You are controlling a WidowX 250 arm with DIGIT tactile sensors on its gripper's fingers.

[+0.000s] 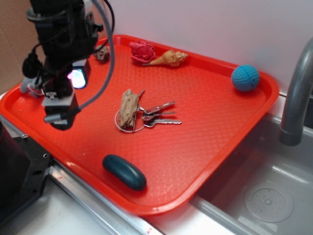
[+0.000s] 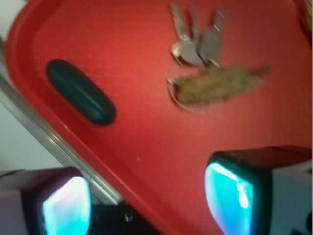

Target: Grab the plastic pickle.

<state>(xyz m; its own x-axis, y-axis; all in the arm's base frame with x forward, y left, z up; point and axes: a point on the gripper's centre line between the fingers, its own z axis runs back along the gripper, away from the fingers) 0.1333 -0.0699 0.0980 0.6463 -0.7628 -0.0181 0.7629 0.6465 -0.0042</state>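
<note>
The plastic pickle (image 1: 124,172) is a smooth dark teal capsule lying on the red tray (image 1: 205,122) near its front edge. In the wrist view the pickle (image 2: 80,91) lies at the upper left, well ahead of my fingers. My gripper (image 1: 61,100) hangs over the tray's left side, up and to the left of the pickle and apart from it. It stands open (image 2: 149,203), with nothing but tray rim and bare tray between the glowing pads (image 2: 230,196).
A bunch of keys (image 1: 159,115) with a wooden fob (image 1: 128,108) lies mid-tray. A light-blue ball (image 1: 245,78), a shell (image 1: 169,58) and a red toy (image 1: 142,51) sit along the back. A sink (image 1: 264,196) and faucet (image 1: 297,93) are on the right.
</note>
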